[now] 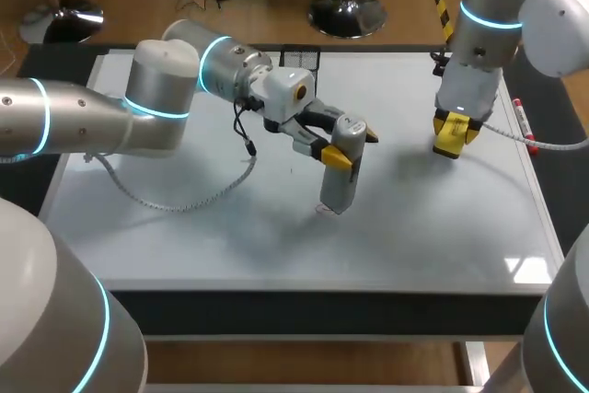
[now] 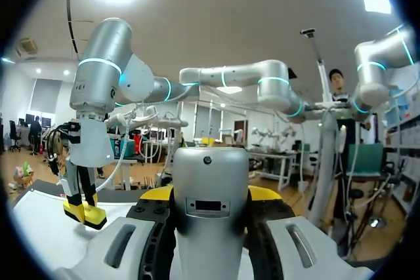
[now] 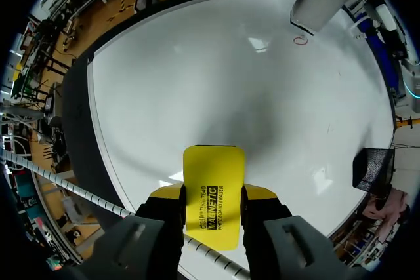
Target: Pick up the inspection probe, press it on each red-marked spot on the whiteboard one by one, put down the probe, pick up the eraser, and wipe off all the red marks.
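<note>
- Left gripper [image 1: 348,147] is clamped on the probe [image 1: 339,181], fingers narrow on its grey body from both sides.
- The probe stands near upright with its long axis leaning a little. Its tip is down at the whiteboard [image 1: 184,236], around the board's middle.
- From the right wrist, one small red mark [image 3: 300,40] shows just beside the probe's tip. Whether the tip is pressing it cannot be told.
- That gap is what matters: the next press looks like a short sideways nudge of the tip, not a long reach.
- A few other faint red marks can be made out on the board.
- Right gripper [image 1: 456,138] is closed on the yellow eraser [image 3: 213,175], flat face toward the board. It hangs low over the right side, well apart from the probe.
- The left arm is the nearer one to the mark; the right has to cross toward the middle to wipe it.
- A black mesh basket [image 1: 300,57] sits at the far edge; its contents cannot be seen.
</note>
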Controlling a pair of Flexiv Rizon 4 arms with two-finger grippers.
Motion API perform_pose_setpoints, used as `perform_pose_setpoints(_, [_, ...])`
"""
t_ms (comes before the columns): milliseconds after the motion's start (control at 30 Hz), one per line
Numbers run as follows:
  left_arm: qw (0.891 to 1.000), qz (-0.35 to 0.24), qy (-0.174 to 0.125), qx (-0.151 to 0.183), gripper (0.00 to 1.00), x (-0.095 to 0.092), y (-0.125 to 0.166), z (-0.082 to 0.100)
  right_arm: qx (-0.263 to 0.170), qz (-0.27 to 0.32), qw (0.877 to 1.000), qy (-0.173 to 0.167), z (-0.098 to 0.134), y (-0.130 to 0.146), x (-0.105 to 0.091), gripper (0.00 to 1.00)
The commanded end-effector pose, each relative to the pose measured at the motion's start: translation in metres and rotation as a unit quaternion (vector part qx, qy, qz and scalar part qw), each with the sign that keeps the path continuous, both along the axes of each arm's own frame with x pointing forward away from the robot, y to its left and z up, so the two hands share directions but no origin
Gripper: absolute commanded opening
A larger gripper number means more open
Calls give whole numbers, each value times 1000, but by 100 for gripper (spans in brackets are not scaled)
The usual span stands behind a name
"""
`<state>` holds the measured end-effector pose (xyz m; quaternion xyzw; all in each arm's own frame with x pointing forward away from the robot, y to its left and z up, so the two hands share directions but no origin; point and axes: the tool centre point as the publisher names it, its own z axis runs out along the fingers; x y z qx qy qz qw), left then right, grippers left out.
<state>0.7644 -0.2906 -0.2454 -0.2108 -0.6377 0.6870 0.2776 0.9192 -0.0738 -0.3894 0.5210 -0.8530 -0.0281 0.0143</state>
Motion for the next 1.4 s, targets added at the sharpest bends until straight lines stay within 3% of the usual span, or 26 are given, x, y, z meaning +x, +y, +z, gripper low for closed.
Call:
perform_pose_setpoints(33, [1000,0,2,5,0,1,2,-3,-1,1,1000,0,0,-1,0,0])
perform_pose_setpoints(1000, [999,11,2,31,0,17,2,-27,-1,1,1000,0,0,-1,0,0])
perform_pose_setpoints(1400, [998,20,-5,62,0,16,11,-29,-1,1,1000,0,0,-1,0,0])
